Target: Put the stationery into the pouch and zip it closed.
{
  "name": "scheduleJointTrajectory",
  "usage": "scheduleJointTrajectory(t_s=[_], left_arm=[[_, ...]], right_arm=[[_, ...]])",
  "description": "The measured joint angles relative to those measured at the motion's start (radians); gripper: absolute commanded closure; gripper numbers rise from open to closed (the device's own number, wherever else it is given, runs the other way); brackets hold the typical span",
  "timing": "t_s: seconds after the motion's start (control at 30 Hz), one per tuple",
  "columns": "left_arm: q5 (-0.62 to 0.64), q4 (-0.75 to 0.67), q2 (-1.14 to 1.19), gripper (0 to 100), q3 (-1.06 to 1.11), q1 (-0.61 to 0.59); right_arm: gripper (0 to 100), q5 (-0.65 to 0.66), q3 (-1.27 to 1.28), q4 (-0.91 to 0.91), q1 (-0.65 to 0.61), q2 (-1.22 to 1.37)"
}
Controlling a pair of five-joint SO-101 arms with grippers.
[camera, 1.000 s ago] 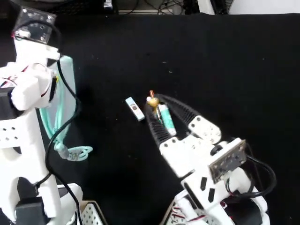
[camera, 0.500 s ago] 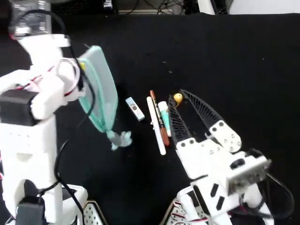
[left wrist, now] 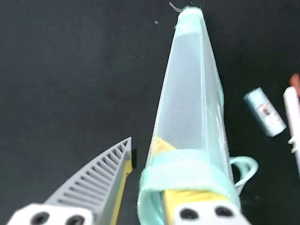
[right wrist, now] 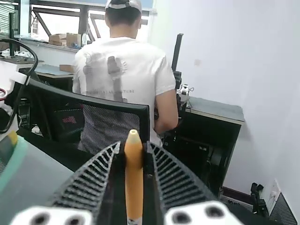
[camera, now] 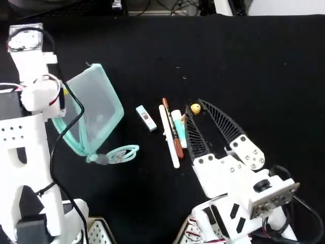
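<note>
A translucent teal pouch [camera: 94, 109] hangs tilted above the table's left side, its lanyard [camera: 114, 155] trailing below. In the left wrist view the pouch [left wrist: 190, 103] has its rim looped over one finger of my left gripper [left wrist: 140, 154]; the grey finger [left wrist: 101, 180] stands apart from it, so the gripper is open. My right gripper [right wrist: 132, 145] is shut on an orange pen [right wrist: 133, 187], raised off the table with the pen's yellow end [camera: 195, 108] toward the camera. A small blue-and-white piece [camera: 146, 118], a white pen [camera: 170, 140], a brown pen [camera: 174, 133] and a green-capped stick [camera: 179, 127] lie mid-table.
The black table [camera: 254, 61] stretches bare to the right and far side. Both arm bases [camera: 30, 203] stand at the near edge, with a perforated plate [camera: 99, 231] between them. Cables lie beyond the far edge.
The right gripper stayed raised with the orange pen and shifted a little rightward. The left arm swung the pouch rightward, then lowered it to a flatter tilt.
</note>
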Motion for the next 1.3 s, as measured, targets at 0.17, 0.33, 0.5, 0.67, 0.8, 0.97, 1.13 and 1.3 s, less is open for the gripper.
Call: scheduleJointTrajectory(t_s=[0.17, 0.33, 0.5, 0.67, 0.8, 0.97, 1.13, 1.3], left_arm=[[-0.265, 0.000, 0.000, 84, 0.002, -0.026], [-0.407, -0.002, 0.000, 82, 0.002, -0.086], [-0.443, -0.071, 0.002, 82, 0.003, -0.140], [-0.446, -0.129, 0.002, 82, 0.009, -0.169], [-0.451, -0.164, 0.002, 82, 0.009, -0.169], [-0.440, -0.163, 0.000, 97, 0.066, -0.144], [-0.215, -0.201, 0.003, 97, 0.216, -0.058], [0.135, -0.313, 0.003, 93, 0.236, -0.003]], right_arm=[[98.6, 0.000, 0.000, 0.000, 0.002, 0.000], [98.6, 0.000, 0.002, 0.000, 0.002, 0.000], [98.6, 0.000, 0.035, 0.000, 0.000, 0.000], [98.6, 0.000, 0.063, 0.000, 0.002, 0.000], [98.6, 0.000, 0.063, 0.000, 0.002, -0.008], [98.6, 0.000, 0.063, 0.000, 0.000, -0.009], [98.6, 0.000, 0.063, 0.000, 0.000, -0.009], [98.6, 0.000, 0.064, 0.000, 0.000, -0.009]])
